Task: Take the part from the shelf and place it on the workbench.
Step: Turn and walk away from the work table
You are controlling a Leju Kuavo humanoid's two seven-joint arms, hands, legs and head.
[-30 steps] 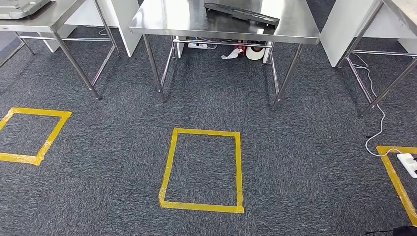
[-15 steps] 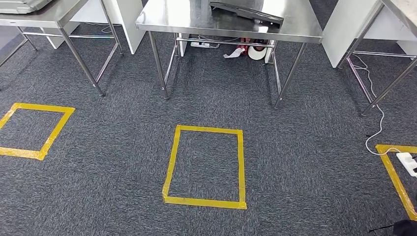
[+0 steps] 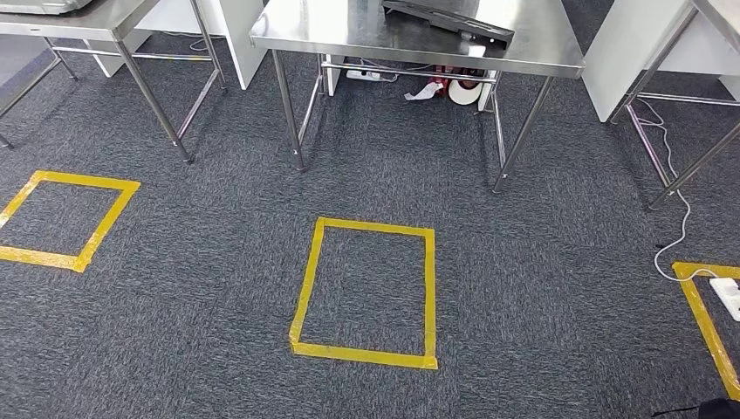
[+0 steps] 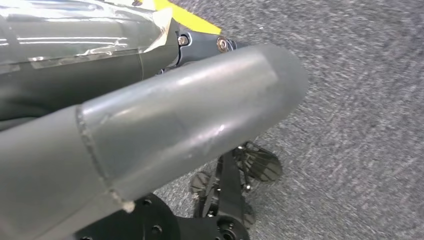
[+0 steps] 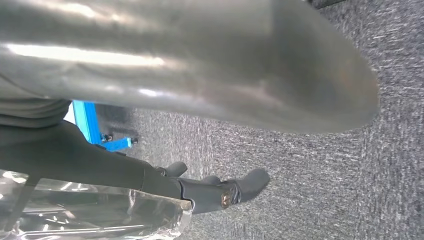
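Workbench (image 3: 349, 35) sits about as far off as before, dark part (image 3: 447, 21) on top.

No text, label, brand, number or sign can be read in any of the views. The only markings are unlettered yellow tape squares (image 3: 365, 292) stuck to the grey carpet (image 3: 541, 288); they carry no writing.
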